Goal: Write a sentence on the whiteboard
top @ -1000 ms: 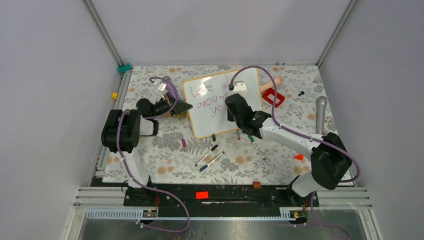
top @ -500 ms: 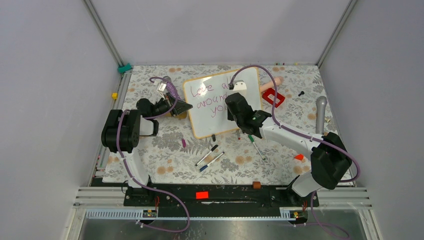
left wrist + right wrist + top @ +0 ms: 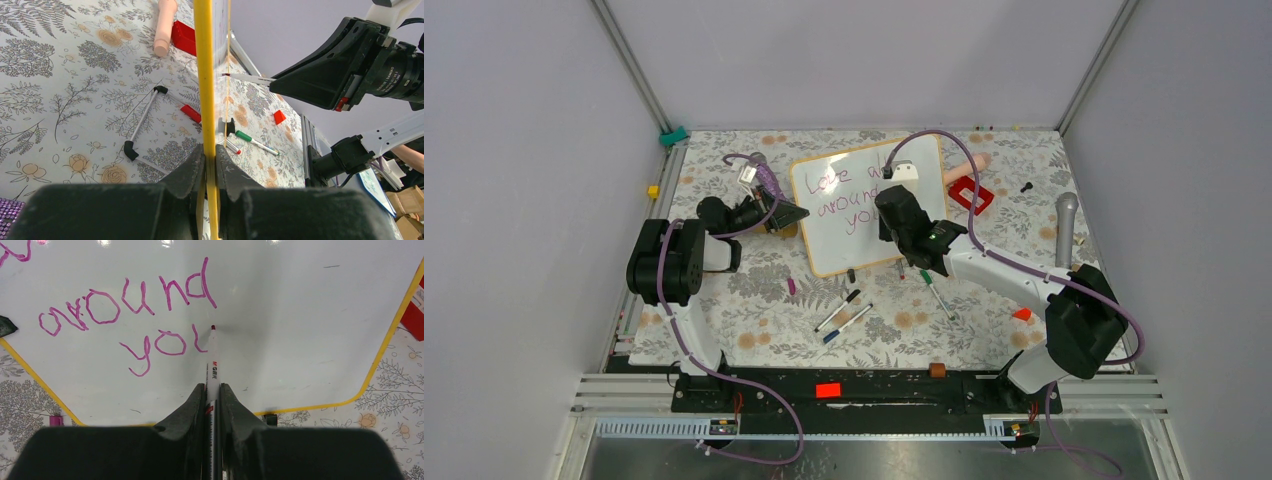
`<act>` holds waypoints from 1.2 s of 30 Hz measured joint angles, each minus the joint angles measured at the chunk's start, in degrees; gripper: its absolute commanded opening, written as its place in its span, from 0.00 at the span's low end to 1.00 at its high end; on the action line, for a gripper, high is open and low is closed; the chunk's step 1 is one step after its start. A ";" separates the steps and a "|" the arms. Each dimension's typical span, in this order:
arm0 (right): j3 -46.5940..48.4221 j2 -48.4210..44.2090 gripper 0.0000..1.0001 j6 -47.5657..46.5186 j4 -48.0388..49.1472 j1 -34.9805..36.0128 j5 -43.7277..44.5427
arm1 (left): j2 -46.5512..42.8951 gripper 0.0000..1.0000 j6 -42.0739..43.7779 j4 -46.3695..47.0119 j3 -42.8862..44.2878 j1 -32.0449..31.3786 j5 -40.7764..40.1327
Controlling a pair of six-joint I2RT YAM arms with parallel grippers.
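Pink sentence (image 3: 125,307): reads "around" and, below it, "yo" plus a half-made last letter in the right wrist view; first line cut off at the top edge there.
Top view: shows "Love al", "around", "yo"; line ends hidden behind the right arm (image 3: 984,262).
Board (image 3: 832,248): sits mid-far on the flowered table (image 3: 744,300), turned askew; seen edge-on from the left wrist, so no writing shows there.
Left gripper (image 3: 210,150): pinched narrow on the board's yellow frame, at its left edge.
Right gripper (image 3: 212,390): clamped on a marker (image 3: 213,357), tip touching the board just right of "yo".
Marker print: "M&G" in red; the rest too small to read.
Arm print: "DAMIAO" in white on the right arm's motor (image 3: 400,75); the word before it unclear.
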 measured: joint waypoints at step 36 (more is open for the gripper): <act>-1.33 -0.66 0.00 1.62 -4.24 -0.02 -0.22 | 0.00 0.00 0.00 0.02 0.00 0.00 0.02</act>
